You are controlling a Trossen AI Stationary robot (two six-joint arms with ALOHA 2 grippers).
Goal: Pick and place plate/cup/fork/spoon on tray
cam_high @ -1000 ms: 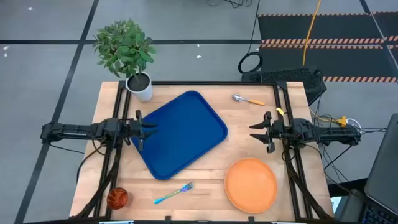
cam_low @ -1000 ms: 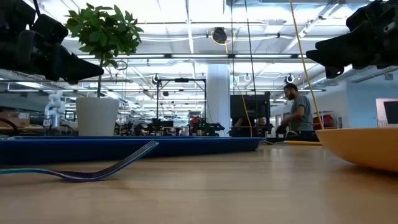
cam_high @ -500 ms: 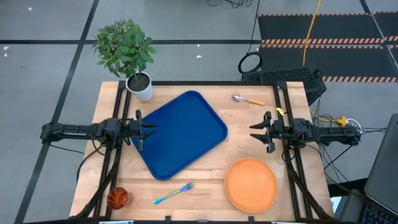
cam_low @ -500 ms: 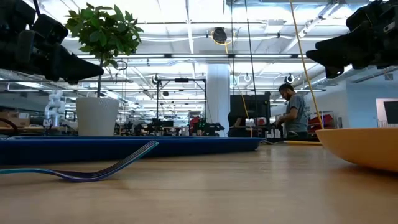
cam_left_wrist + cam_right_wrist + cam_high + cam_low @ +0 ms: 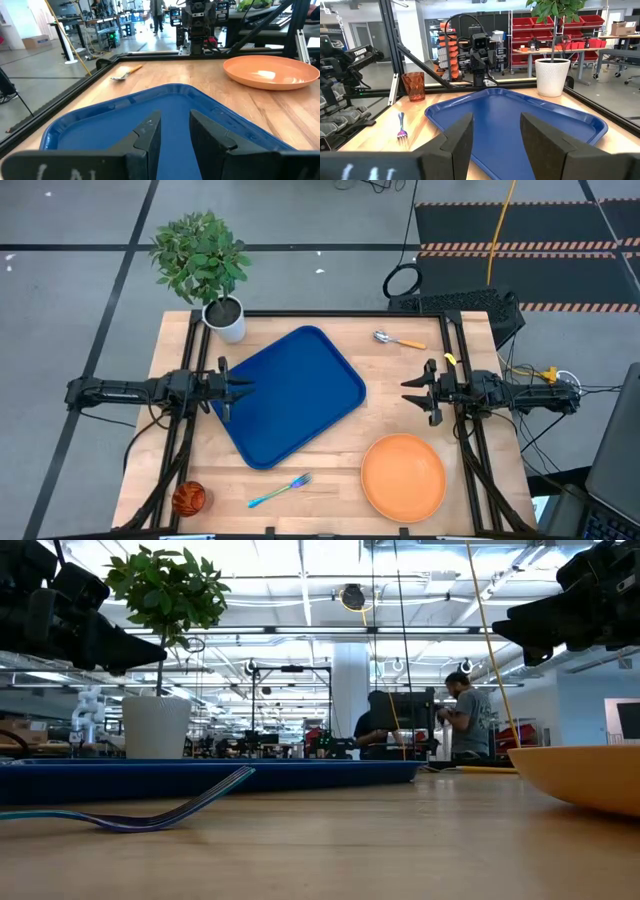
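Left gripper [image 5: 232, 391]: held above the table at the left edge of the tray; fingers [image 5: 150, 135] parted, nothing between them.
Right gripper [image 5: 412, 391]: held above bare table wood, facing the left gripper across the tray; fingers [image 5: 460, 140] spread apart, holding nothing.
Tray [image 5: 315, 370]: dark blue, set at an angle on the table, directly in front of the left gripper and between the two grippers; nothing lies on it.
Plate [image 5: 403, 476]: orange, flat on the table, near the right gripper, on the side toward the table's front edge; apart from the tray.
Spoon [image 5: 397, 340]: silver bowl, orange handle, flat on the wood near the right gripper, on the side toward the table's far edge; beside the tray's far right corner, not touching it.
Fork [image 5: 281, 490]: blue handle, purplish tines, on the wood just past the tray's near corner, between the two grippers and nearer the table's front edge.
Cup [image 5: 188, 498]: dark red-brown, upright, near the table's front left corner, well apart from the left gripper.
Plant pot [image 5: 227, 321]: white, with a green plant, at the table's far left corner, beyond the left gripper.
People [image 5: 468, 715]: in the room behind the table, well away from both arms.
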